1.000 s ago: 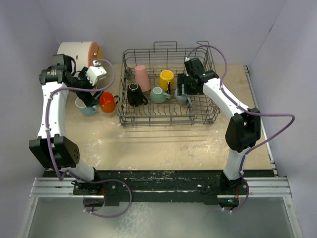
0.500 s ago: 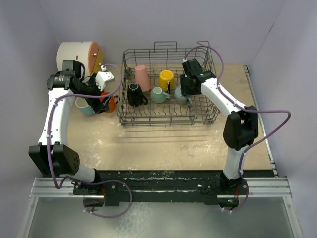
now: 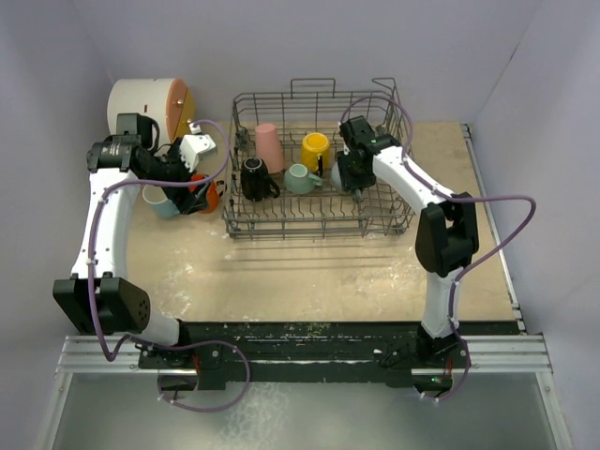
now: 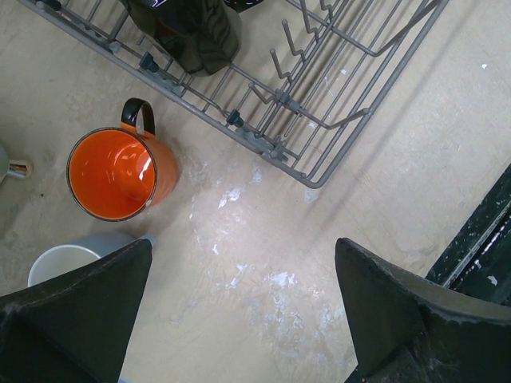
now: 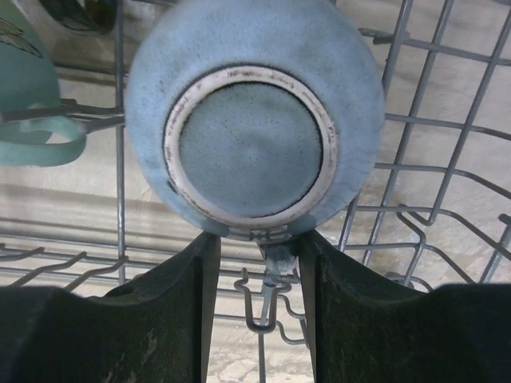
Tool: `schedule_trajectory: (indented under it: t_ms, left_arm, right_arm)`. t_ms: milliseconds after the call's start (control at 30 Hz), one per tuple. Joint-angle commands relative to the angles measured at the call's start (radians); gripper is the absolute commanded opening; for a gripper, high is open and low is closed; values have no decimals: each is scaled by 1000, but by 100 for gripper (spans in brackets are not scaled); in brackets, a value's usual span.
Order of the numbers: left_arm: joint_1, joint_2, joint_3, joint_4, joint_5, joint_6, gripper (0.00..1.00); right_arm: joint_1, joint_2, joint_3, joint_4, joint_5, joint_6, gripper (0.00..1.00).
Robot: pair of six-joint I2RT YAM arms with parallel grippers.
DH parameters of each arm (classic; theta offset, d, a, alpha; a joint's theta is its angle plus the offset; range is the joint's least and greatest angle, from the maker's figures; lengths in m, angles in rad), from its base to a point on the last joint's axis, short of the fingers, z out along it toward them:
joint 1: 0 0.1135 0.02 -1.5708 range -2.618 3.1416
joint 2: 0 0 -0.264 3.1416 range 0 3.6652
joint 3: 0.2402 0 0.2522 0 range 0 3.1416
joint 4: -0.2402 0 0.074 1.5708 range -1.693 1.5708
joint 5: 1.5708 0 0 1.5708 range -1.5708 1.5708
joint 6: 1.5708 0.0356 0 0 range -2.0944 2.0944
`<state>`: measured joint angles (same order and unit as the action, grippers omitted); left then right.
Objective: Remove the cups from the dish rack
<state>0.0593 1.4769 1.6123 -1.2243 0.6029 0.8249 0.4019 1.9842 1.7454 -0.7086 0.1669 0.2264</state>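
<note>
The right claw (image 5: 259,263) reaches down into the dish rack (image 3: 319,223), right over an upturned grey-blue mug (image 5: 251,120) whose ringed foot faces up. Its two fingers are drawn in on either side of the mug's handle stub. The right finger touches it and a thin gap shows at the left one, so I cannot tell whether the pinch is firm. Just left of this claw a teal mug (image 5: 24,72) lies among the wires. Behind the teal mug sits a yellow mug, and further left in the rack sit a black mug (image 3: 254,178) and a pink tumbler (image 3: 270,147).

The left claw (image 4: 239,319) hangs spread wide above the bare table (image 4: 263,239), outside the rack's left end. Ahead of it and to its left an orange mug (image 4: 120,171) stands upright on the table, just clear of the rack. A light blue mug (image 4: 68,267) stands beside the orange one, partly hidden behind the claw's left finger.
</note>
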Motion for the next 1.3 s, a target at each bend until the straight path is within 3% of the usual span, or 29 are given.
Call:
schedule_trajectory:
  t_ms: [0, 100, 267, 467, 600, 867, 1033, 1267]
  left_arm:
    - [-1, -33, 31, 8, 35, -10, 99]
    - [0, -36, 33, 9, 35, -7, 99]
    - [-1, -37, 25, 4, 55, 12, 99]
    - [-3, -63, -23, 33, 100, 54, 99]
    - [-10, -76, -41, 85, 132, 59, 99]
    - [-14, -221, -154, 288, 178, 73, 99]
    - [-28, -296, -221, 388, 258, 79, 99]
    - [-100, -420, -367, 616, 239, 111, 99]
  right_arm:
    - [-6, 71, 34, -3, -42, -7, 41]
    - [-7, 77, 43, 3, -44, 4, 39]
    - [-6, 68, 77, -4, -28, 10, 25]
    - [-6, 7, 116, 7, 0, 13, 0]
    - [-6, -25, 169, 9, 58, 5, 0]
    - [-2, -124, 285, -5, 14, 33, 0]
    - [1, -225, 287, 29, -142, 152, 0]
    - [64, -427, 75, 281, -379, 449, 0]
